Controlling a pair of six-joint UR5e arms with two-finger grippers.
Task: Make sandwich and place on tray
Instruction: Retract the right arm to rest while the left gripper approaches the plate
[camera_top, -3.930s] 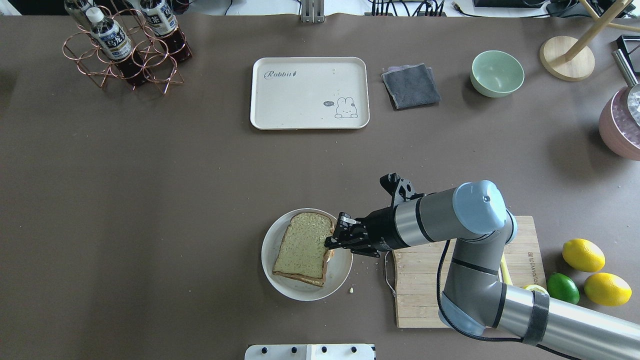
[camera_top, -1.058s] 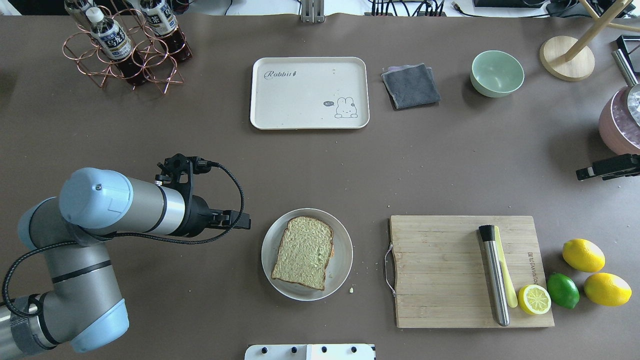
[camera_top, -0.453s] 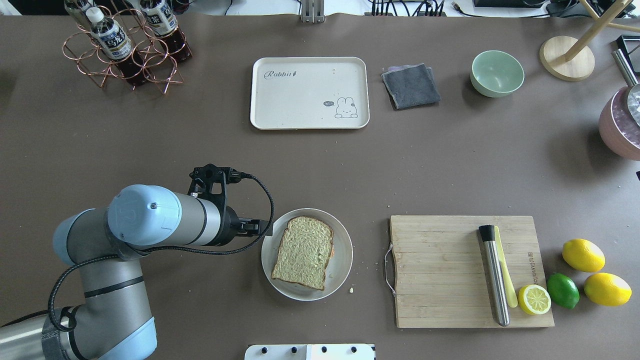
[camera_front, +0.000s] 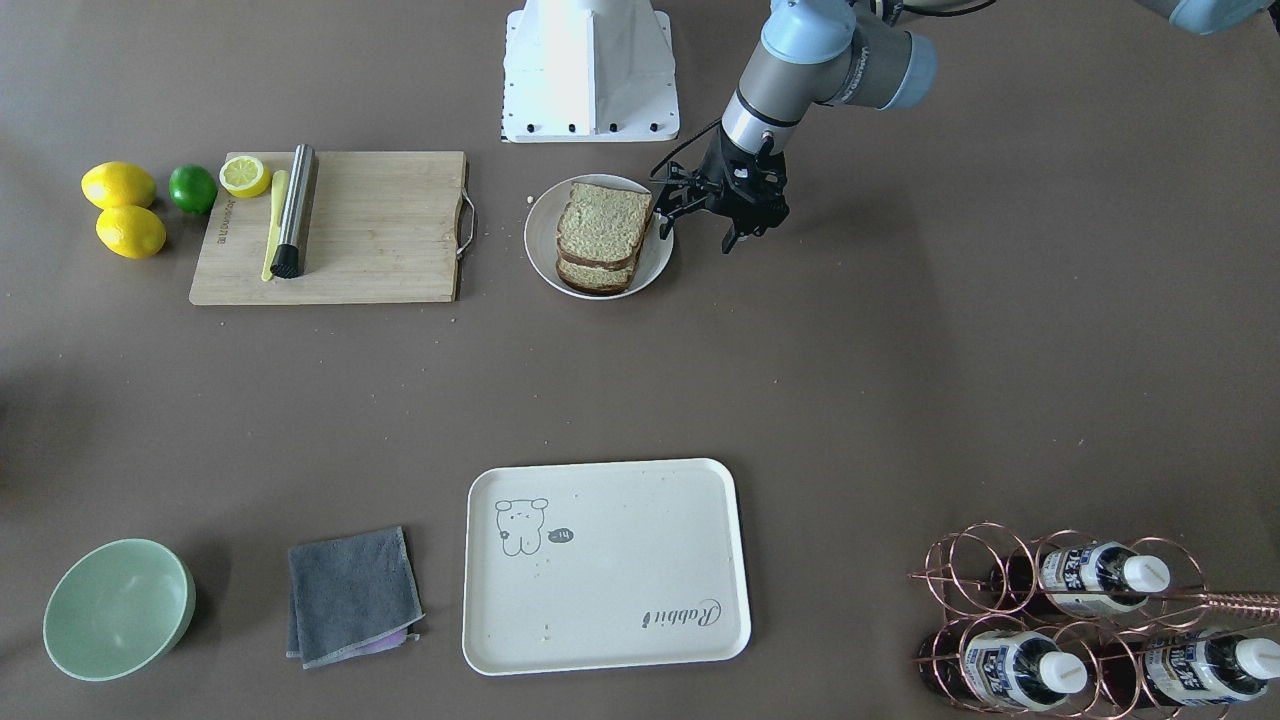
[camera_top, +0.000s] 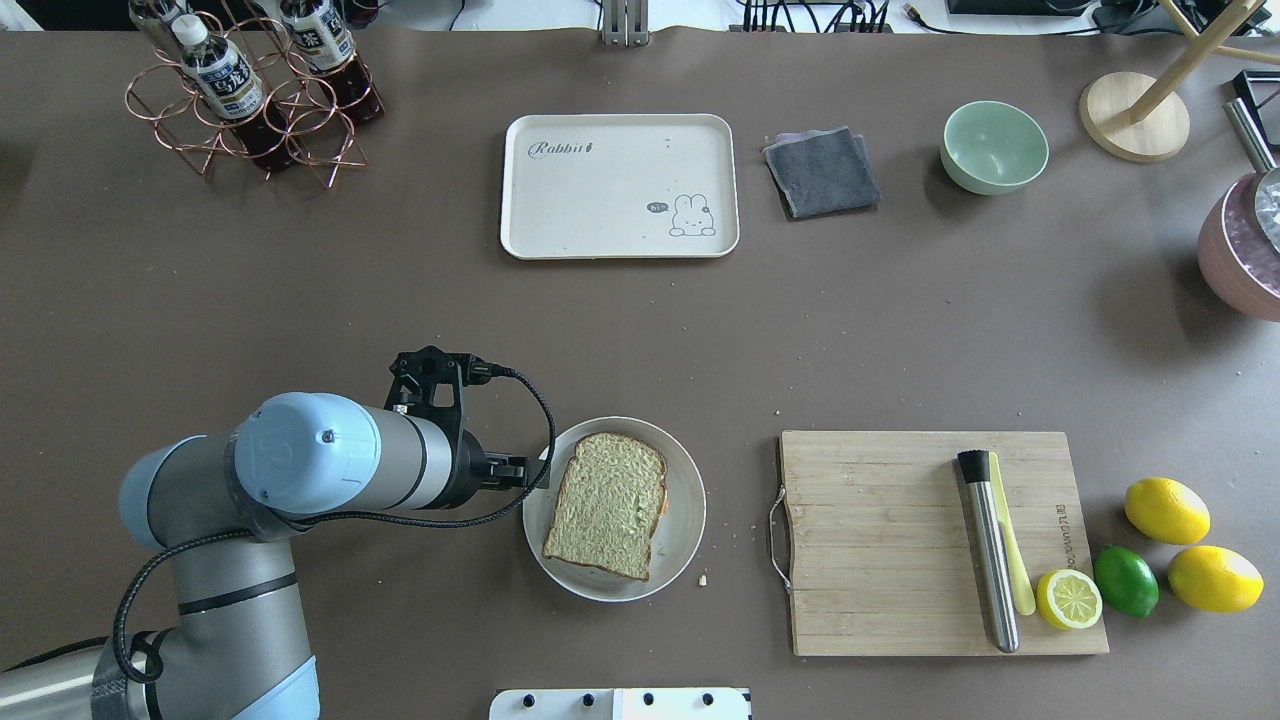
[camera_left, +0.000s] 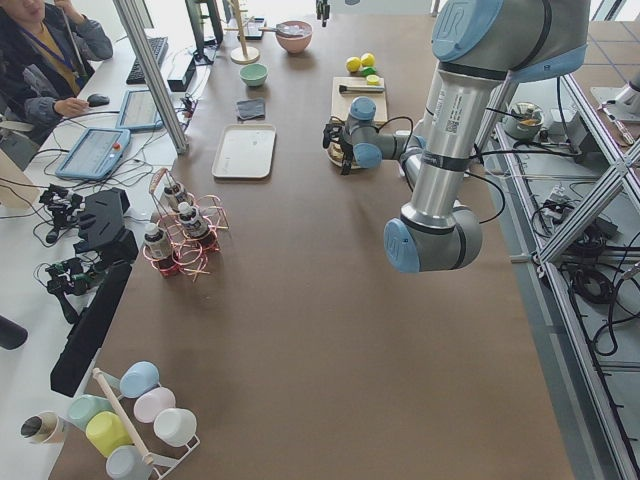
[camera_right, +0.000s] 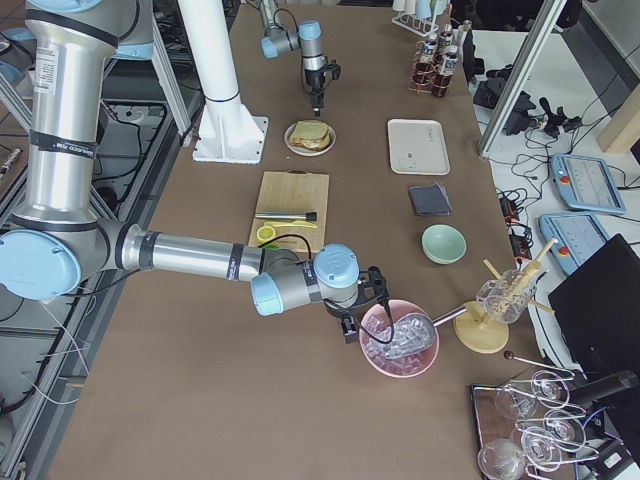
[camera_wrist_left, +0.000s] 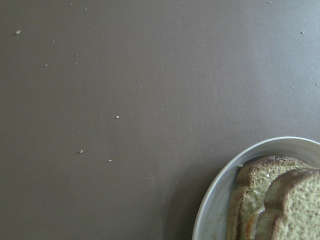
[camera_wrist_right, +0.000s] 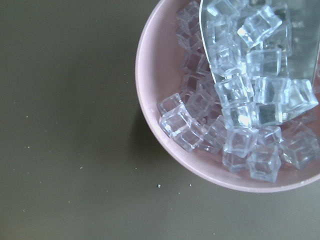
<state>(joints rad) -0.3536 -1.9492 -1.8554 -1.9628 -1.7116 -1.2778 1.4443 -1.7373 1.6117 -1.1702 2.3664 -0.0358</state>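
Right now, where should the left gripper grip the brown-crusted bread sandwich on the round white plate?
Probably pinch the sandwich across its thickness at the crust edge nearest the left gripper, coming low from the robot's left: it lies flat, that edge beside the plate rim.

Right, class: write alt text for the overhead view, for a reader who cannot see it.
A sandwich sits on a white plate, with the left gripper at the plate's left rim. The cream tray lies farther back; a cutting board lies right of the plate.
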